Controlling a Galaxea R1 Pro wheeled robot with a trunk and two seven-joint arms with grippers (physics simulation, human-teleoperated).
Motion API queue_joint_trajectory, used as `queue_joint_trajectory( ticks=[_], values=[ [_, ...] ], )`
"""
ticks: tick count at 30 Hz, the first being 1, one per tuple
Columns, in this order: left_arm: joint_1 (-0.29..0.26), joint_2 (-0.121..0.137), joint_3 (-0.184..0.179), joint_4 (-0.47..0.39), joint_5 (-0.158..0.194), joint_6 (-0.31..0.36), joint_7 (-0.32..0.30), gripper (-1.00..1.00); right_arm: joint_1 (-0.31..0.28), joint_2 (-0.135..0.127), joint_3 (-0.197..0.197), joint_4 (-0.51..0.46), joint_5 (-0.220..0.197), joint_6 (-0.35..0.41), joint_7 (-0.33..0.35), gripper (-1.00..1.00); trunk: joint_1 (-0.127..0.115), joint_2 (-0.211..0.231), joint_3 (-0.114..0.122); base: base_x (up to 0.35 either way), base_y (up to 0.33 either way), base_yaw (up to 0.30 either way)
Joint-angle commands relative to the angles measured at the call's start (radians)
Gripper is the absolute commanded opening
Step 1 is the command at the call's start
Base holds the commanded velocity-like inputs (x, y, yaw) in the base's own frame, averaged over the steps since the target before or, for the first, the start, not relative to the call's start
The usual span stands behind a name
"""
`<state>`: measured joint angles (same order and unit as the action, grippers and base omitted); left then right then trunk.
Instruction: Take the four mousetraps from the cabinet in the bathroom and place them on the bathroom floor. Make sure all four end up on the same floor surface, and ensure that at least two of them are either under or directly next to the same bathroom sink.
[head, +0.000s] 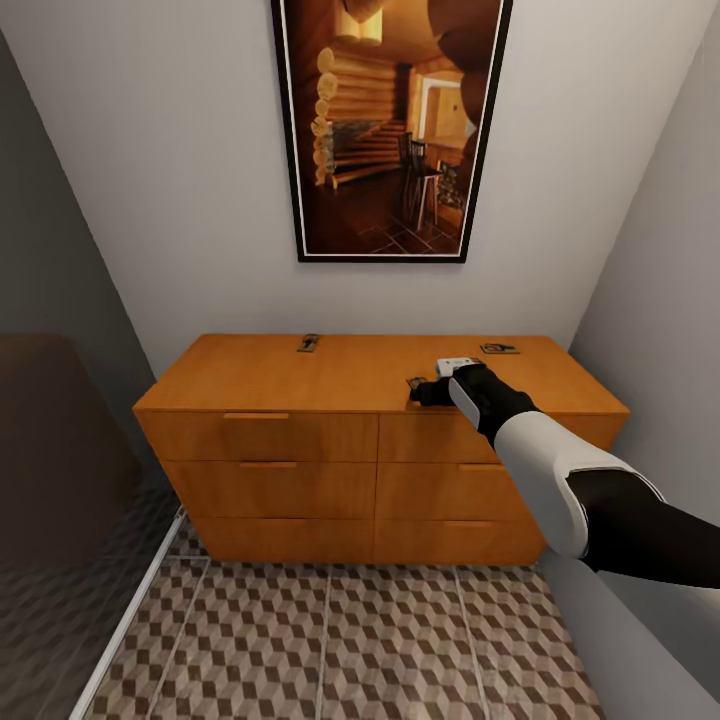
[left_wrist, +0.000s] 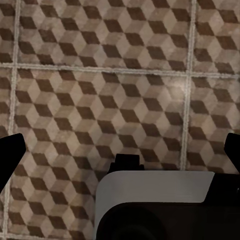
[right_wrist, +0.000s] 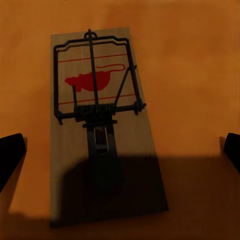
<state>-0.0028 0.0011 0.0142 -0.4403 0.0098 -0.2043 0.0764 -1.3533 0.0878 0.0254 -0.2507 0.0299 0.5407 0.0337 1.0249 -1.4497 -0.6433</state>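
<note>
On the cabinet (head: 350, 375) top, the right end effector (head: 425, 390) hovers just above the front edge, right of the middle, over a mousetrap (right_wrist: 97, 125) that lies flat on the wood. Its fingers are spread wide, one on either side of the trap, touching nothing. A second trap (head: 309, 343) sits at the back edge near the middle, and a third (head: 499, 349) near the back right corner. Below the drawers lies the patterned floor (head: 330, 640). Above that floor hangs the left end effector (left_wrist: 120, 150), its fingers (left_wrist: 10, 155) wide apart and empty. A framed picture (head: 390, 125) hangs on the wall above the cabinet.
</note>
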Motion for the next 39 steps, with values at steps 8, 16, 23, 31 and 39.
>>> queue_joint_trajectory(
  ticks=[8, 16, 23, 31, 39],
  values=[
    [0.000, -0.001, 0.001, -0.001, 0.001, -0.003, 0.002, 1.00, 0.000, 0.000, 0.004, 0.010, 0.007, 0.005, 0.003, 1.00, 0.000, 0.000, -0.001, 0.000, 0.000, 0.000],
    [0.000, 0.000, 0.000, 0.000, 0.001, -0.003, 0.002, 1.00, 0.000, 0.000, 0.004, 0.011, 0.008, 0.004, 0.002, -1.00, 0.000, 0.000, -0.001, 0.000, 0.000, 0.000],
    [0.000, 0.000, 0.001, -0.001, 0.001, -0.003, 0.002, 1.00, 0.000, 0.000, 0.004, 0.011, 0.008, 0.004, 0.002, -1.00, 0.000, 0.000, -0.001, 0.000, 0.000, 0.000],
    [0.000, 0.000, 0.000, -0.001, 0.001, -0.003, 0.002, 1.00, 0.000, 0.000, 0.004, 0.011, 0.008, 0.004, 0.002, -1.00, 0.000, 0.000, -0.001, 0.000, 0.000, 0.000],
    [0.000, 0.000, 0.000, -0.001, 0.001, -0.003, 0.002, 1.00, 0.000, 0.000, 0.004, 0.011, 0.008, 0.004, 0.002, -1.00, 0.000, 0.000, -0.001, 0.000, 0.000, 0.000]
  ],
)
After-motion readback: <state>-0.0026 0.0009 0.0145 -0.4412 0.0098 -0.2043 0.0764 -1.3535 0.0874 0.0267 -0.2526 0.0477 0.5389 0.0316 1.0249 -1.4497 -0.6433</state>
